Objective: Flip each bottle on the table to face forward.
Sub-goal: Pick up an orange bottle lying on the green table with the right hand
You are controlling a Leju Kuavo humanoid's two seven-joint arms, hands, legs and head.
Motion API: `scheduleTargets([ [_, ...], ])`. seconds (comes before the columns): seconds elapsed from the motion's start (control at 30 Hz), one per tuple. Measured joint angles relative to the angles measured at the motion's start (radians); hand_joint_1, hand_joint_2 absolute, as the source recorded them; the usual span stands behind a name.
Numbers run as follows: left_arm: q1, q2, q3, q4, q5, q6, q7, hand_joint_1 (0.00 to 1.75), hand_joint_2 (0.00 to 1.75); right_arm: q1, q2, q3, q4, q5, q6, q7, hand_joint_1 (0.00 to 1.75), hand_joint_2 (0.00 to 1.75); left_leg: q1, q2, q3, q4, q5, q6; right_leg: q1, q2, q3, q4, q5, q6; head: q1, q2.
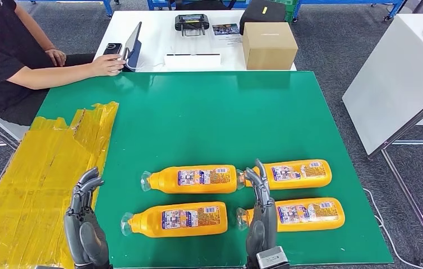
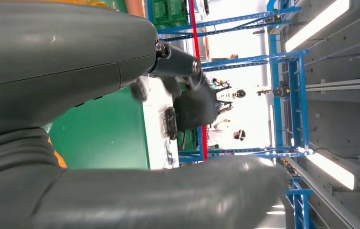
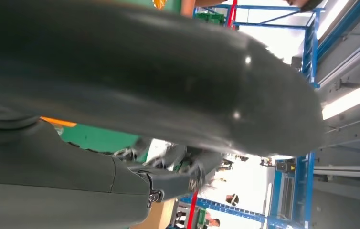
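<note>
Several orange bottles lie on their sides on the green table point(image 1: 198, 112), labels up and caps toward the left. The far left bottle point(image 1: 192, 179) and the near left bottle point(image 1: 176, 219) lie side by side. The far right bottle point(image 1: 296, 174) and the near right bottle point(image 1: 304, 214) lie to the right of my right hand. My right hand point(image 1: 261, 210) rises between the two columns with fingers extended and holding nothing, close to the right bottles' caps. My left hand point(image 1: 86, 221) hovers open at the table's near left edge, left of the near left bottle.
Yellow tape point(image 1: 46, 174) covers the surface to the left. A person's arm point(image 1: 58, 73) rests at the far left edge beside a tablet point(image 1: 132, 40). A cardboard box point(image 1: 269, 46) and a controller point(image 1: 192, 22) sit on the white table behind. A white table point(image 1: 400, 73) stands right.
</note>
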Motion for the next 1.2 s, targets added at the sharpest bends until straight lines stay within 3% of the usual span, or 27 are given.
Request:
scheduleTargets([
  [0.1, 0.003, 0.004, 0.000, 0.000, -0.011, 0.012, 0.000, 0.00, 0.00, 0.002, 0.003, -0.003, 0.001, 0.077, -0.042, 0.030, 0.00, 1.75, 0.000, 0.000, 0.000, 0.000, 0.000, 0.000, 0.000, 0.000, 0.000, 0.000, 0.000, 0.000, 0.000, 0.000],
  [0.27, 0.005, 0.004, 0.007, 0.011, -0.009, -0.012, 0.000, 0.00, 0.00, -0.007, -0.005, 0.027, 0.029, 0.354, -0.109, 0.220, 0.00, 1.75, 0.000, 0.000, 0.000, 0.000, 0.000, 0.000, 0.000, 0.000, 0.000, 0.000, 0.000, 0.000, 0.000, 0.000],
  [0.43, 0.006, -0.020, 0.047, 0.026, 0.014, -0.141, 0.000, 0.00, 0.00, -0.054, -0.034, 0.100, 0.079, 0.573, -0.192, 0.385, 0.00, 1.75, 0.000, 0.000, 0.000, 0.000, 0.000, 0.000, 0.000, 0.000, 0.001, 0.000, 0.000, 0.000, 0.000, 0.000],
  [0.83, -0.017, -0.059, 0.108, 0.060, 0.059, -0.218, 0.000, 0.00, 0.00, -0.126, -0.106, 0.256, 0.141, 0.664, -0.034, 0.522, 0.00, 1.75, 0.000, 0.000, 0.000, 0.000, 0.000, 0.000, 0.000, 0.000, 0.000, 0.000, 0.000, 0.000, 0.000, 0.000],
  [1.2, -0.032, -0.068, 0.129, 0.084, 0.077, -0.227, 0.000, 0.00, 0.00, -0.159, -0.145, 0.323, 0.207, 0.752, 0.036, 0.601, 0.00, 1.75, 0.000, 0.000, 0.000, 0.000, 0.000, 0.000, 0.000, 0.000, 0.000, 0.000, 0.000, 0.000, 0.000, 0.000],
])
